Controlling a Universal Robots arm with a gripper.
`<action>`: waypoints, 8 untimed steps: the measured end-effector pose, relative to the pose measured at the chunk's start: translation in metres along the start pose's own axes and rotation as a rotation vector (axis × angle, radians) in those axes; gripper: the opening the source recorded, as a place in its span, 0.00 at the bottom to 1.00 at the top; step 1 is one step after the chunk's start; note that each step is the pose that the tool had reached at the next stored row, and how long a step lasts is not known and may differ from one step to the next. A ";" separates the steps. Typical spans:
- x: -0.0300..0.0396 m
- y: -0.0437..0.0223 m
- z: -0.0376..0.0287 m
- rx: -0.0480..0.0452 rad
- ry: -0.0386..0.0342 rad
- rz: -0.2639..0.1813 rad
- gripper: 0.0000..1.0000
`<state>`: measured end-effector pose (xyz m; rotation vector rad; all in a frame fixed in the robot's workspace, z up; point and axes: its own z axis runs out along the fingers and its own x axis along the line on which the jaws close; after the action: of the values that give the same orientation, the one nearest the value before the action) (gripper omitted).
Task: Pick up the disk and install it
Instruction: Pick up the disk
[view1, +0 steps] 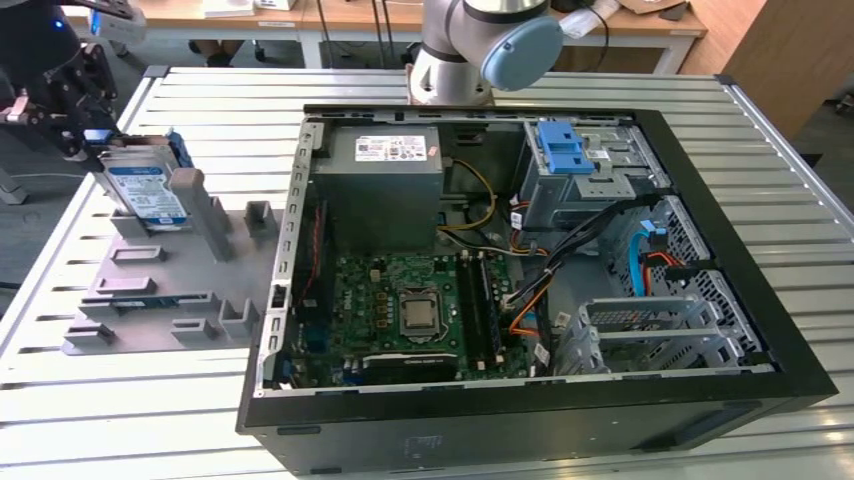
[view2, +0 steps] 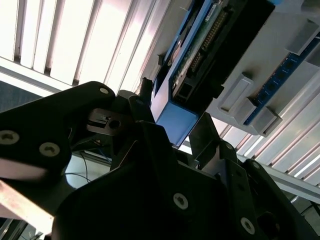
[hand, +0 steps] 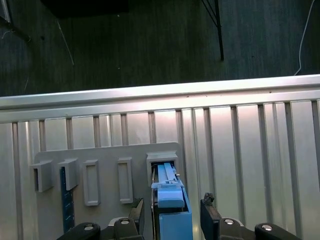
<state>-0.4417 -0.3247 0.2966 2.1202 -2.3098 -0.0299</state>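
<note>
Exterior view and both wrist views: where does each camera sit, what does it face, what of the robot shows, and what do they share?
Exterior view: off-arm, above the table, looking down on computer case, disk and holder; arm and gripper show.
First wrist view: on the wrist, facing the disk's end; open jaws flank it.
Second wrist view: on the wrist, looking along the disk; gripper body shows.
Shared: disk and holder.

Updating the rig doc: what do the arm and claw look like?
In the exterior view the arm is a silver-grey tube with a round light-blue joint cap. The claw is matt black and angular in both wrist views. Its body is built from bolted plates with round screw heads. I can't make out any markings or cable routing.
</note>
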 end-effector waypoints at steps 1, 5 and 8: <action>0.0000 0.0000 0.0003 0.0004 0.0004 0.000 0.56; 0.0000 -0.0001 0.0017 0.0018 0.0008 0.000 0.56; 0.0000 -0.0001 0.0037 0.0017 0.0009 0.000 0.56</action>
<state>-0.4417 -0.3247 0.2928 2.1207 -2.3100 -0.0270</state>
